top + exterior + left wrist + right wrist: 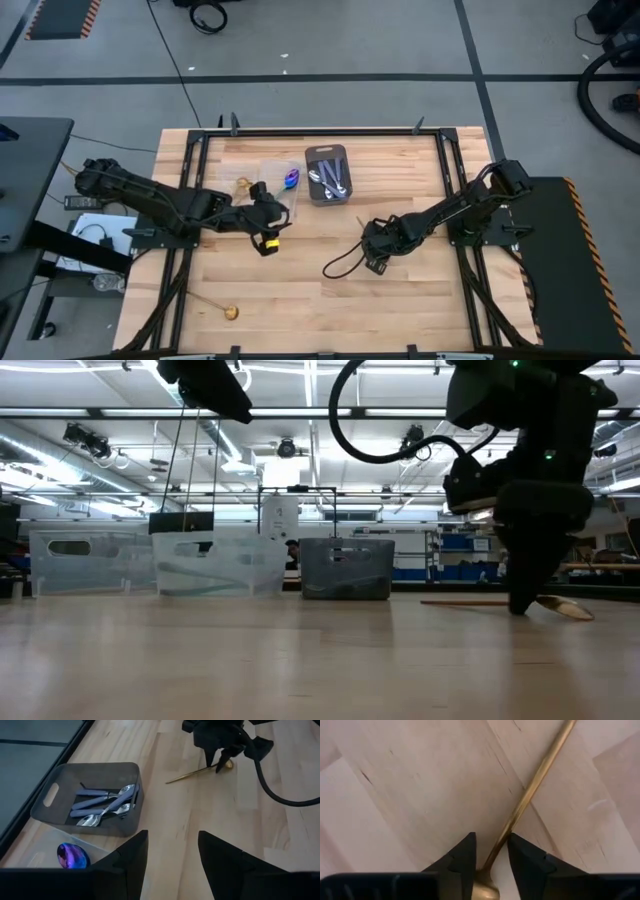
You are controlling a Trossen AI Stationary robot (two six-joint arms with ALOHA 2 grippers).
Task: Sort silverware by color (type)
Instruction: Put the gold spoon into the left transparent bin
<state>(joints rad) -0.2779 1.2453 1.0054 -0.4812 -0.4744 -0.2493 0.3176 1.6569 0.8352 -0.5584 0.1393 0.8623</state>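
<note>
A gold spoon (530,790) lies flat on the wooden table, and my right gripper (491,852) points down over it. The gripper is open, with one finger on each side of the spoon's neck just above the bowl (482,892), not visibly touching it. The left wrist view shows the same spoon (192,774) under that gripper (220,764). My left gripper (172,860) hovers open and empty over the table near the clear containers (268,175). Silver spoons (107,807) lie in the grey tray (55,795). A rainbow spoon (72,856) lies in a clear container.
A second gold spoon (230,312) lies alone near the table's front left. The grey tray (322,152) and clear containers stand at the far middle. A black cable loop (340,266) hangs beside my right gripper. Bare wood lies between the two grippers.
</note>
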